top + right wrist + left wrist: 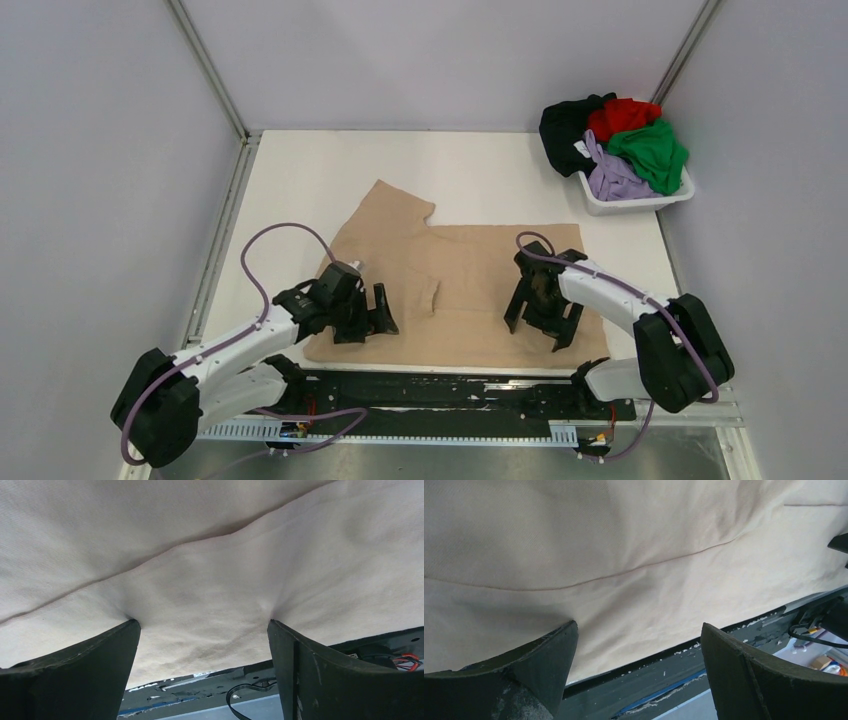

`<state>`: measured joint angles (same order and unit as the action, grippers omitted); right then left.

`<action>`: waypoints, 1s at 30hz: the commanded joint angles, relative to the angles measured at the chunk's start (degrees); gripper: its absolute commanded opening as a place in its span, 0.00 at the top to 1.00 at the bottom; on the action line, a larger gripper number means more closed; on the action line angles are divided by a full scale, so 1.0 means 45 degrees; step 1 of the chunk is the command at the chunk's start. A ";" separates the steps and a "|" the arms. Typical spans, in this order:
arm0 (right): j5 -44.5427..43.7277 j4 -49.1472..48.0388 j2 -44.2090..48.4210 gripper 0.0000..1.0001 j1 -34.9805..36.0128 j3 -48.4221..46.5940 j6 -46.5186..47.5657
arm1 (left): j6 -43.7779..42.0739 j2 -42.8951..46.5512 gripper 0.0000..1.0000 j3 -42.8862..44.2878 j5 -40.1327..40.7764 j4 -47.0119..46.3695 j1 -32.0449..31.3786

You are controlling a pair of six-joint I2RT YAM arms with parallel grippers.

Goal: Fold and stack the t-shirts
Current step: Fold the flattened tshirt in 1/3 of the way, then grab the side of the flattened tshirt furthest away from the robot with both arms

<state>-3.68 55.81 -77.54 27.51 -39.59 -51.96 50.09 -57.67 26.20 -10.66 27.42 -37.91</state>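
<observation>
The tan t-shirt (pixel 455 280) lies spread flat on the table, partly folded, with a sleeve pointing to the far left. It fills the left wrist view (pixel 624 555) and the right wrist view (pixel 210 570). My left gripper (pixel 367 318) is open and rests on the shirt near its near-left edge. My right gripper (pixel 545 322) is open with both fingertips (pixel 131 626) pressed on the cloth near its near-right edge. The black (pixel 565 125), red (pixel 622 115), green (pixel 652 152) and lavender (pixel 612 180) t-shirts lie crumpled in the white basket (pixel 640 205).
The basket stands at the far right of the table. A black rail (pixel 450 390) with cables runs along the near table edge, just below the shirt's hem. Grey walls enclose the table on three sides.
</observation>
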 commanded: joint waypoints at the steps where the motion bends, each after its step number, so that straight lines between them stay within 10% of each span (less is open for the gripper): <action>1: -0.1796 -0.0332 -0.0268 0.00 -0.0344 -0.0147 0.0123 | 0.0700 0.0761 0.00 -0.0265 -0.0439 -0.0059 -0.0118; 17: -0.2843 -0.1526 0.5281 0.00 -0.0446 -0.1297 0.0638 | -0.1662 0.0452 0.00 0.4092 0.1717 0.1431 -0.0160; 30: -0.5132 -0.3925 0.4959 0.00 -0.1136 -0.1313 0.1757 | -0.5483 -0.8299 0.00 1.3105 0.3687 0.1904 0.3128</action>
<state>-24.60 43.03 -52.97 24.36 -44.62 -47.16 32.93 -86.11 77.34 5.65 35.97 -29.87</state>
